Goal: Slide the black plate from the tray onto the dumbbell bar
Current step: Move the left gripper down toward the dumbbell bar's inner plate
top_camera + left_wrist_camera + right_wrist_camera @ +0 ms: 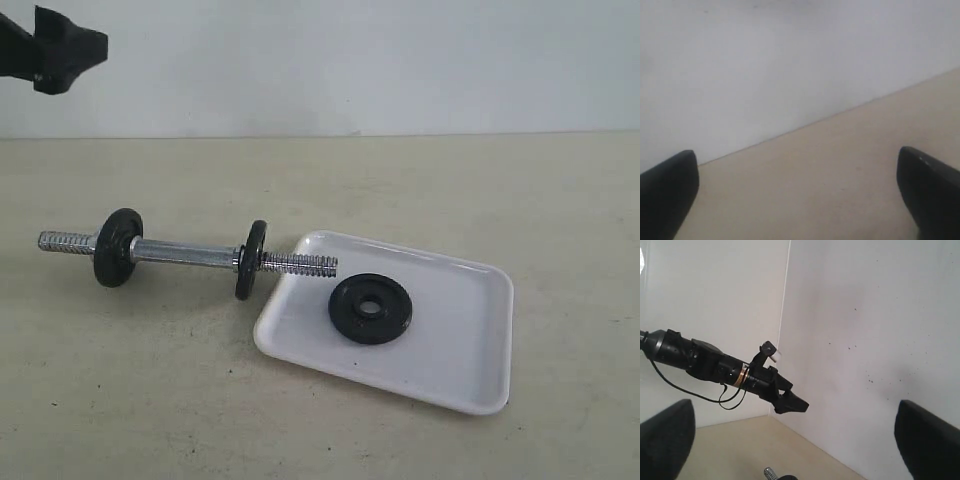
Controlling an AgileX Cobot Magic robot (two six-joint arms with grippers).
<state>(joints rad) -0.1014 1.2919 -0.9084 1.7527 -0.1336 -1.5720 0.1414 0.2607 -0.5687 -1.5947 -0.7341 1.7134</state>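
Observation:
The black plate [370, 308] lies flat in the white tray [470, 350], left of the tray's middle. The chrome dumbbell bar [190, 253] lies on the table to the tray's left, with its right threaded end over the tray rim. Two look-alike black discs [118, 247] [250, 260] sit upright on the bar. My left gripper [75, 45] hangs high at the far left, well away from the bar. It is open over bare table [800, 200]. My right gripper [797, 445] is open and empty, out of the exterior view. Low in its wrist view show the bar's threaded end [771, 473] and a disc's edge [788, 477].
The beige table [150, 400] meets a white wall [350, 60] at the back. In the right wrist view the left arm [730, 371] reaches out above the table in front of a wall corner.

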